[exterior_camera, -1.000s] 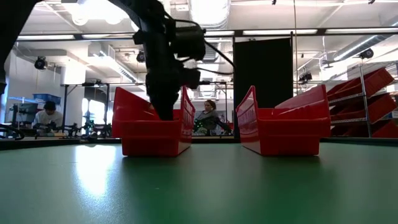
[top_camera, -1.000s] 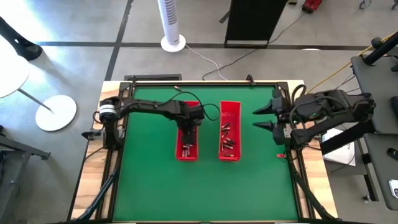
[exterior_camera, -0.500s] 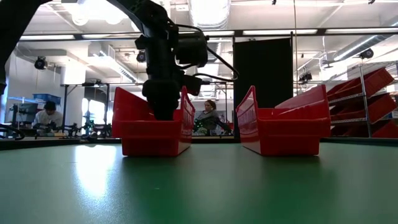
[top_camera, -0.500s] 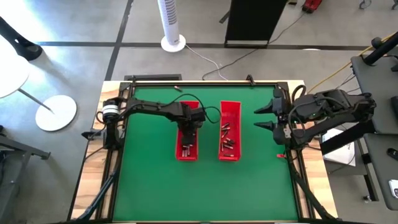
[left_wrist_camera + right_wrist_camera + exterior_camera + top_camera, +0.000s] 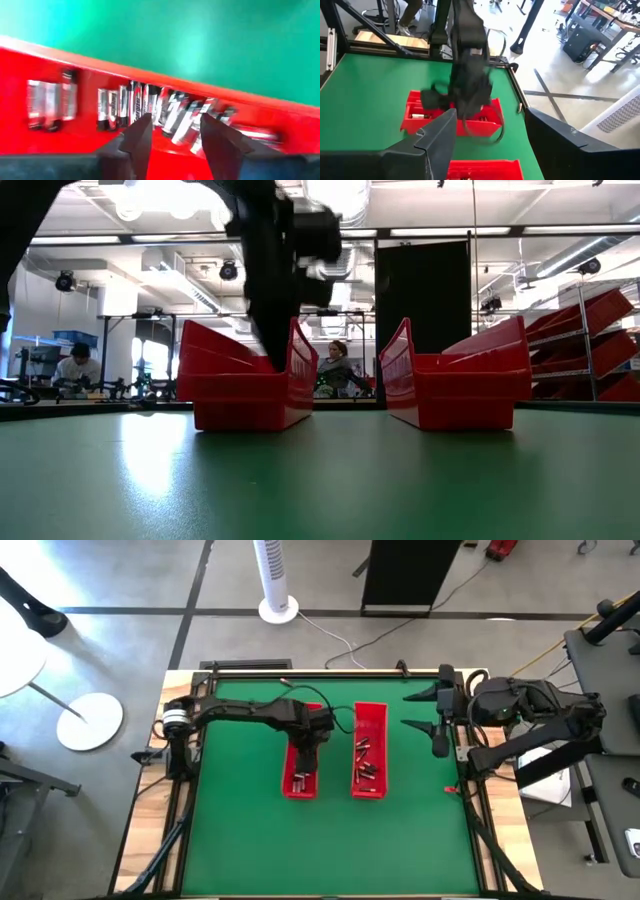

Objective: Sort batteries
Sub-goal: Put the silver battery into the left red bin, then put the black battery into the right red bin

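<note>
Two red trays stand side by side on the green worktop point(image 5: 240, 830), and both hold batteries. At the left tray point(image 5: 301, 772), the left tool point(image 5: 303, 754) hangs just above the tray's floor with its two fingers point(image 5: 136, 141) spread and nothing between them. In the left wrist view a row of batteries point(image 5: 131, 103) lies on the tray floor directly beyond those fingertips, packed shoulder to shoulder, with a smaller cluster of about three apart toward one end; roughly a dozen show in all, though blur prevents an exact count. The right tray point(image 5: 369, 752) carries a loose scatter of batteries, too small to count. Farthest right, the right tool point(image 5: 438, 718) waits at the worktop's right edge, well apart from both trays, its fingers spread wide and empty.
</note>
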